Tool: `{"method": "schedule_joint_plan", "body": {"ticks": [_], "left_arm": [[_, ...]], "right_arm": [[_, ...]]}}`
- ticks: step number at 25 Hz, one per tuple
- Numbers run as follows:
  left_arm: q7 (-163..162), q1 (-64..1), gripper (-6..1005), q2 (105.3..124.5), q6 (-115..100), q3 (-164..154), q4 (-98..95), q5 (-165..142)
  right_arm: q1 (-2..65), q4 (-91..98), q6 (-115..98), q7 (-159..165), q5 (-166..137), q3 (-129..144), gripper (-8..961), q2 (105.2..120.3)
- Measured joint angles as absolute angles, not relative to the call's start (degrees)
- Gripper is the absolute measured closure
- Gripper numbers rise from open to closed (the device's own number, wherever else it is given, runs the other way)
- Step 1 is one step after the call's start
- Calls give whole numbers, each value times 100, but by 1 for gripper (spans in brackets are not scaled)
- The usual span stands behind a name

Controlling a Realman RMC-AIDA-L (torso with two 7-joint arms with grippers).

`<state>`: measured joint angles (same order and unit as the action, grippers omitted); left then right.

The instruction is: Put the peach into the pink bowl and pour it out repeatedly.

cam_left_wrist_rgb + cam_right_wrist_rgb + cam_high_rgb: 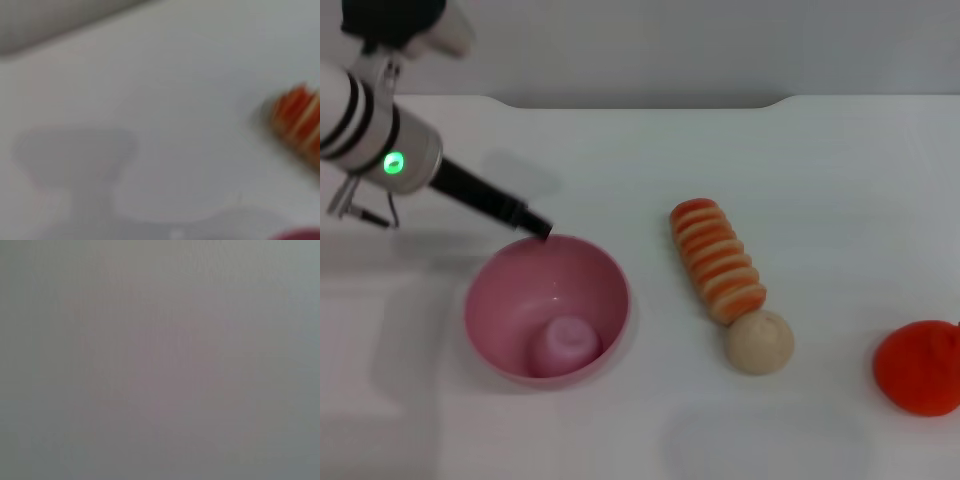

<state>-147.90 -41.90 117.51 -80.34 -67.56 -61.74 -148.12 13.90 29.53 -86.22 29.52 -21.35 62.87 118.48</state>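
Pink bowl point(546, 308) with peach point(563, 345); striped toy point(717, 261), beige ball point(759, 342) beside; left fingers point(538, 229) unreadable.

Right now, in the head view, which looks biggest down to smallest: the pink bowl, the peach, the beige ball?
1. pink bowl, clearly biggest
2. and 3. peach and beige ball look alike

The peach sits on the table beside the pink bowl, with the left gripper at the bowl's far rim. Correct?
Not quite. The head view shows the peach lying inside the pink bowl, not beside it. The left gripper is indeed at the bowl's far rim.
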Motion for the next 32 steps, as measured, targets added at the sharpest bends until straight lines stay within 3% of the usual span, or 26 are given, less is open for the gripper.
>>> {"method": "schedule_joint_plan", "body": {"ticks": [11, 17, 24, 32], "left_arm": [[-12599, -3920, 356, 11774, -7114, -5789, -6739, -10959], [-9248, -3394, 364, 11824, -6471, -5855, -5355, -7049], [-6259, -3214, 364, 11870, -6822, -6051, -3724, -4290], [-5003, -3110, 364, 11864, -7029, -6754, -3118, -2884]], "right_arm": [[1423, 2864, -8621, 3054, -2045, 6248, 953, 11869], [1439, 2866, -8600, 3550, -1836, 6172, 953, 11874], [1428, 2867, -8623, 3975, -1707, 5945, 953, 11882], [1408, 2692, -8811, 4430, -1336, 5747, 936, 11893]]}}
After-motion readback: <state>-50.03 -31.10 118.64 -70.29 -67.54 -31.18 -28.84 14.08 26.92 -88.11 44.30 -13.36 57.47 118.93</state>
